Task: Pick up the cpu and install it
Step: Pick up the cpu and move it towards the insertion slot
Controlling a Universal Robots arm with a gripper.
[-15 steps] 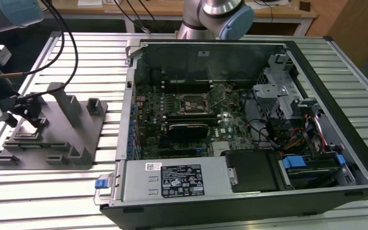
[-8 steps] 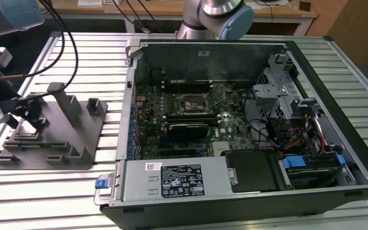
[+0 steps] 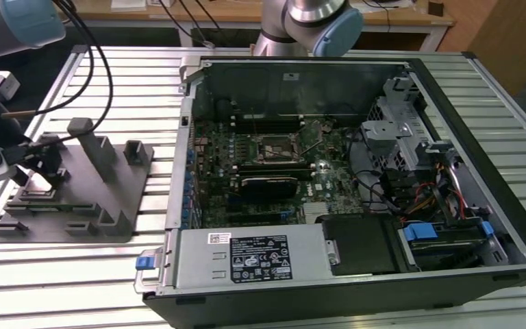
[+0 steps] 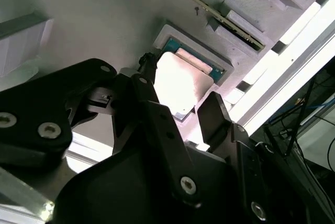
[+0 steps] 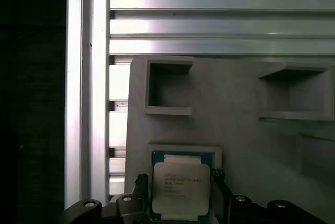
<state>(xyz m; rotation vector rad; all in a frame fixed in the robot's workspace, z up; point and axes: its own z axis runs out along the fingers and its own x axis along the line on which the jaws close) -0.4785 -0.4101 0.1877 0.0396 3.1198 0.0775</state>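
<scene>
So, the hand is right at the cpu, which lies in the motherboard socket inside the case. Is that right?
No. The hand is right at the cpu, but the cpu lies in a recess of the grey fixture block instead, as the first wrist view shows.

Exterior view high overhead, both wrist views close (sharing cpu (image 5: 180, 187) (image 4: 180, 85))

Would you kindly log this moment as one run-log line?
step: pick | gripper at cpu | cpu seated in fixture | grip unclear
</scene>
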